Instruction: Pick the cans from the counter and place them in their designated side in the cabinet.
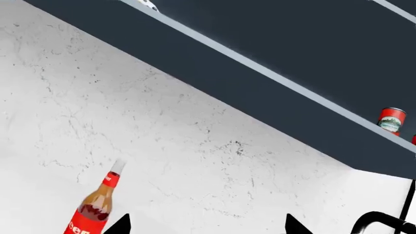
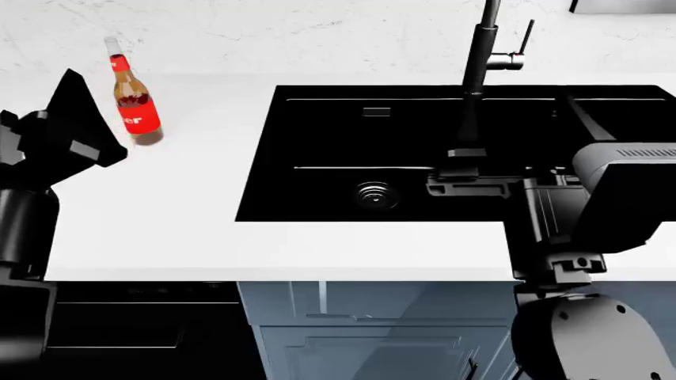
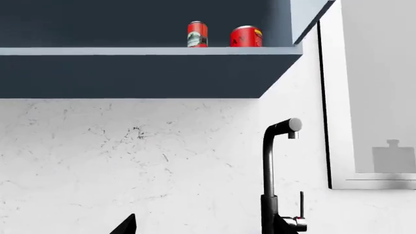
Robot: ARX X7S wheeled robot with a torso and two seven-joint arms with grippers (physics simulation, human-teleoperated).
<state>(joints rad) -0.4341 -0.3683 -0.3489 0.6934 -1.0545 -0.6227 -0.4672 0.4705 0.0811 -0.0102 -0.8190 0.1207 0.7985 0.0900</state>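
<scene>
Two red-labelled cans stand side by side on the dark blue cabinet shelf (image 3: 149, 50): a taller can (image 3: 198, 34) and a squatter can (image 3: 246, 36) with a yellow stripe. In the left wrist view the taller can (image 1: 392, 120) shows far along the shelf. The white counter (image 2: 180, 206) carries no can in the head view. My left gripper (image 1: 208, 226) is open and empty, raised over the counter's left end (image 2: 74, 111). My right gripper (image 3: 208, 229) points at the wall below the shelf. Both of its fingertips (image 3: 126, 226) show, spread wide, with nothing between the jaws.
A brown long-necked bottle (image 2: 132, 99) with a red label stands at the counter's back left, close beside my left gripper. The black double sink (image 2: 349, 158) and tall black tap (image 3: 276, 170) lie ahead. My right arm (image 2: 602, 190) hangs over the sink's right side.
</scene>
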